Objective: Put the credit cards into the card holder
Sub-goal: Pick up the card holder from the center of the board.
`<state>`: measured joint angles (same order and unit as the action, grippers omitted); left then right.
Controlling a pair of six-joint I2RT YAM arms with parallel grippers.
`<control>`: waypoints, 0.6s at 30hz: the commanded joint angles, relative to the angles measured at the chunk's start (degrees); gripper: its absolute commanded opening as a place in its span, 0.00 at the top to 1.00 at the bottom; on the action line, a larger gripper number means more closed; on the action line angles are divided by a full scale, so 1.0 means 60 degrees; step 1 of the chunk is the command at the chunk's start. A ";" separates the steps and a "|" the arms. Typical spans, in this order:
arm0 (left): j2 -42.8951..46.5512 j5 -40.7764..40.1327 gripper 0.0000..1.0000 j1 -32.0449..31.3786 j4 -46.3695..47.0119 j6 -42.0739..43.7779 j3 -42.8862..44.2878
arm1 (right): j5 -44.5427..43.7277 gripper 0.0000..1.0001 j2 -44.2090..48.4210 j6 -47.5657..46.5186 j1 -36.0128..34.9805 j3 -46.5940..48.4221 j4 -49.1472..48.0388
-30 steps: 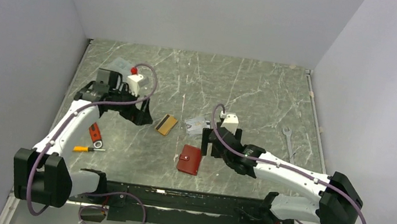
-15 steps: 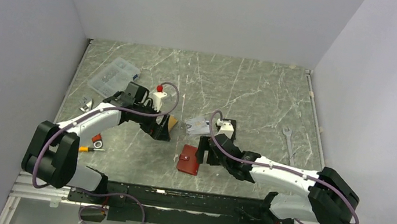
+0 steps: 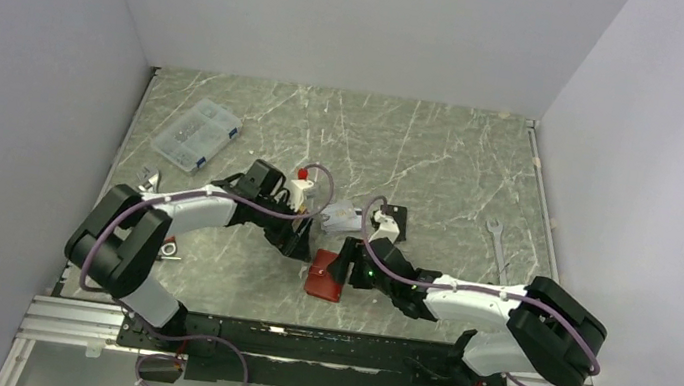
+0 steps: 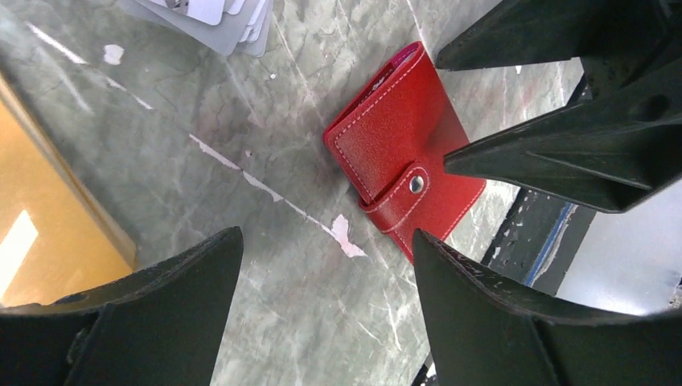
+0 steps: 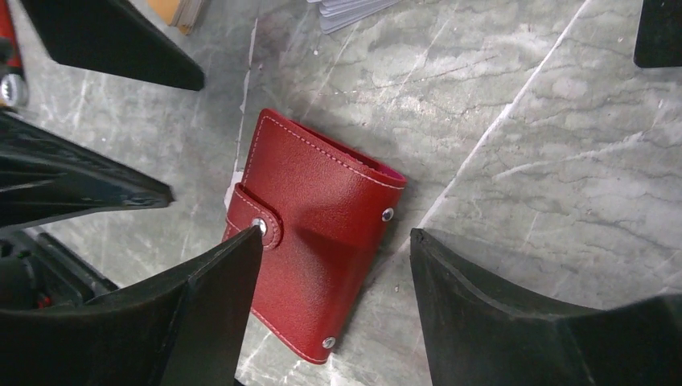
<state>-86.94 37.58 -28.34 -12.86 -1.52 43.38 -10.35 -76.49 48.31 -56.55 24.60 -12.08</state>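
The dark-red card holder (image 3: 323, 282) lies closed and snapped on the table; it also shows in the left wrist view (image 4: 402, 153) and the right wrist view (image 5: 322, 217). My right gripper (image 3: 342, 266) is open, its jaws straddling the holder's near part just above it (image 5: 336, 235). My left gripper (image 3: 298, 245) is open and empty over bare table just left of the holder (image 4: 326, 237). Silver-white cards (image 3: 340, 216) lie fanned behind the holder (image 4: 209, 16). Gold-orange cards (image 4: 48, 241) lie by my left gripper, hidden under the arm in the top view.
A clear compartment box (image 3: 195, 132) stands at the back left. A small black rectangle (image 3: 394, 211) lies right of the silver cards. A wrench (image 3: 497, 247) lies at the right. A red-handled tool (image 3: 167, 247) is partly hidden by the left arm.
My left arm has swung from the back left toward the middle, ending beside the card holder. My right gripper has moved left and nearer, over the holder. The holder has not moved.
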 commanded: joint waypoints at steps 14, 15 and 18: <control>-0.2031 -0.0150 0.50 -0.0970 0.1029 -0.0380 0.0752 | 0.1876 0.37 -0.0519 0.1258 0.1243 -0.2174 -0.3574; -0.2083 -0.0136 0.52 -0.0978 0.1054 -0.0414 0.0783 | 0.2072 0.37 -0.0690 0.1276 0.1352 -0.2206 -0.3918; -0.2084 -0.0098 0.58 -0.1021 0.1156 -0.0479 0.0791 | 0.2458 0.39 -0.1166 0.1291 0.1566 -0.2198 -0.4453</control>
<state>-98.13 38.30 -33.80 -5.30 -4.21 47.81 0.19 -79.29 55.86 -48.58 13.34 -37.45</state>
